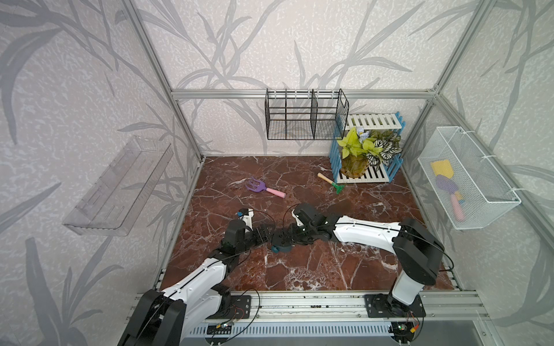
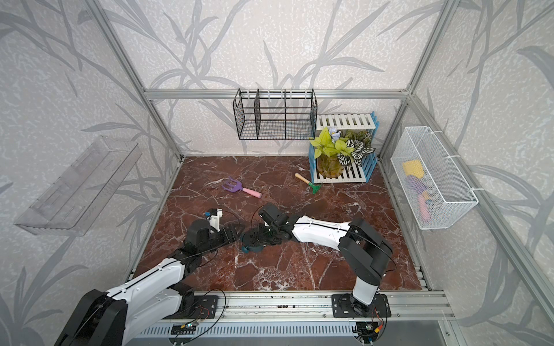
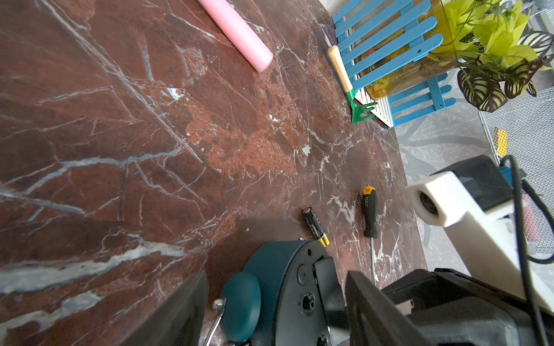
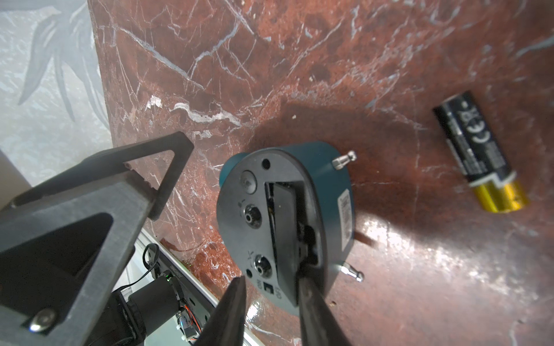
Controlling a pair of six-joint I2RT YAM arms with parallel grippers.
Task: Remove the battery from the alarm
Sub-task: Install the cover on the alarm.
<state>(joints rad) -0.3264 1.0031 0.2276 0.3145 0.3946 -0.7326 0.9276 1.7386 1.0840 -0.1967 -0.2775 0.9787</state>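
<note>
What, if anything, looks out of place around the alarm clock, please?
The alarm lies face down, its black battery cover tilted askew in the open compartment. The battery lies loose on the table beside it, not touching.

Top views: bright, even, diffuse light; only faint soft shadows on the counter (image 1: 299, 269) around the alarm (image 1: 281, 247). Right wrist view: white glare patch on the counter just beside the alarm, broad soft shadow spreading from the alarm toward the battery (image 4: 479, 155). Right tool (image 4: 269, 278) out of focus. Left wrist view: left tool (image 3: 275, 272) and alarm blurred; counter edge curves, wide-angle distortion; plant (image 3: 494, 39) far beyond the alarm nearly washed out.
</note>
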